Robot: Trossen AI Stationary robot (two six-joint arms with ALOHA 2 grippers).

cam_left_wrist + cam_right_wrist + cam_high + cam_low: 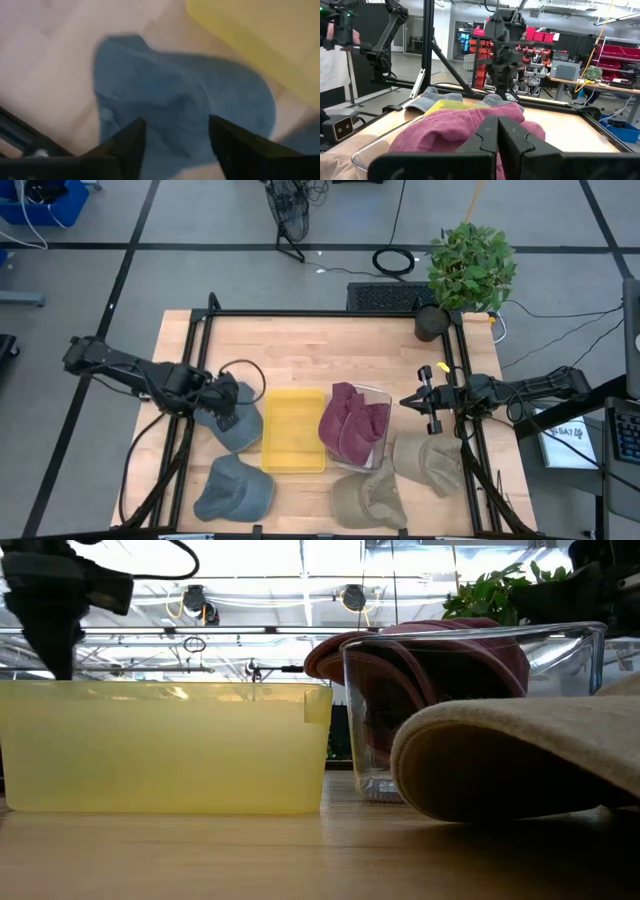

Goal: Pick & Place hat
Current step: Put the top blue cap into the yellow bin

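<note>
High view: my left end effector point(228, 404) sits right over the blue hat point(238, 426), just beside the yellow bin point(293, 430) on the tabletop point(300, 350). A second blue hat point(233, 492) lies nearer the front edge. Maroon hats point(352, 422) fill the clear bin point(381, 442); tan hats point(428, 462) lie right of it and in front of it. My right end effector point(428, 402) is parked off the clear bin's right side, out of the way.

Low view: yellow bin point(165, 745) looks empty as far as I can tell, so nothing blue is placed yet. My left arm shows dark above its left end. A tan hat point(520, 755) blocks most of the right.

Left wrist: fingers point(127, 145) spread apart, straddling the blue hat point(185, 100), which lies flat on the wood. Nothing gripped. Can't tell if the tips touch the fabric. Yellow bin point(260, 35) is close, so short carry once I pinch.

Right wrist: my right end effector point(498, 134) is fully closed and empty, aimed across the maroon hats point(455, 131) toward my left arm.
</note>
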